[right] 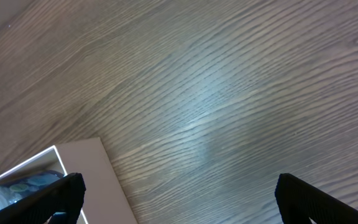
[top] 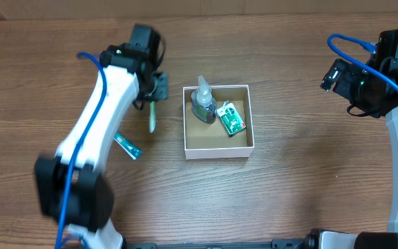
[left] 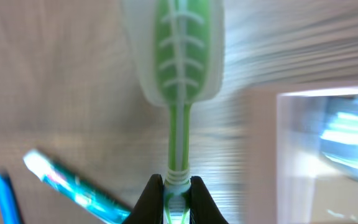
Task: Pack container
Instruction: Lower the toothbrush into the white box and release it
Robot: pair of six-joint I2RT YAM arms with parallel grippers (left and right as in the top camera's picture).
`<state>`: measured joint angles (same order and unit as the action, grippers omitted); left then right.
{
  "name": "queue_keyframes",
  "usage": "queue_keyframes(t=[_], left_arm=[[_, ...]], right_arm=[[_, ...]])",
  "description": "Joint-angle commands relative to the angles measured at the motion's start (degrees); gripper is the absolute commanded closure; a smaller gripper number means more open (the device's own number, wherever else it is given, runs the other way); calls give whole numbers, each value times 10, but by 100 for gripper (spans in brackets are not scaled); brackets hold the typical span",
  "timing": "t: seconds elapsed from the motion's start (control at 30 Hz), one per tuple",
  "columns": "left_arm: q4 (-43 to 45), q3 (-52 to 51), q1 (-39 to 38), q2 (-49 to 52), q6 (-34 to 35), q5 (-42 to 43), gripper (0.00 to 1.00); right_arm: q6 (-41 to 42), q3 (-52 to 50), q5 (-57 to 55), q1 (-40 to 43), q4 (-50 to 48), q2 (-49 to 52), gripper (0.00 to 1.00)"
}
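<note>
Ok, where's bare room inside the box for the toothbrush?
The white cardboard box's robot-side half, bordered by the clear bottle, green packet and near wall, is bare brown floor. The far half is crowded.

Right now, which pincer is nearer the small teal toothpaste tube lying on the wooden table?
Left. The left pincer, shut on a green toothbrush, is just beside the small teal tube; the right pincer hangs open far beyond the white cardboard box.

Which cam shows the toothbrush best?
Left wrist: the toothbrush fills the frame close up, pinched in the left tool, though slightly blurred. Overhead shows only a small green sliver left of the box. Right wrist doesn't show it.
</note>
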<state>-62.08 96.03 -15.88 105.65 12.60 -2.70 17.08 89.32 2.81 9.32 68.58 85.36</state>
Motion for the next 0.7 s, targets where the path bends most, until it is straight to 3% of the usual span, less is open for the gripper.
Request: queue_keyframes(t=[0.0,0.2,0.57,0.6,0.67], left_arm=[[19,17,-103,-88,-176,-12,96],[30,16,-243,-47,-300,-20,96],[-3,16,-259,87,-252,-18,96],[-9,16,-259,87,-252,-19,93],[-16,16,-257,85,-252,-21,48]], right_arm=[[21,-2,3,13,-3,-4,0],[20,-2,3,14,-3,-4,0],[9,-1,3,14,0,-4,0],[9,-2,3,14,0,-4,0],[9,-2,3,14,0,-3,0]])
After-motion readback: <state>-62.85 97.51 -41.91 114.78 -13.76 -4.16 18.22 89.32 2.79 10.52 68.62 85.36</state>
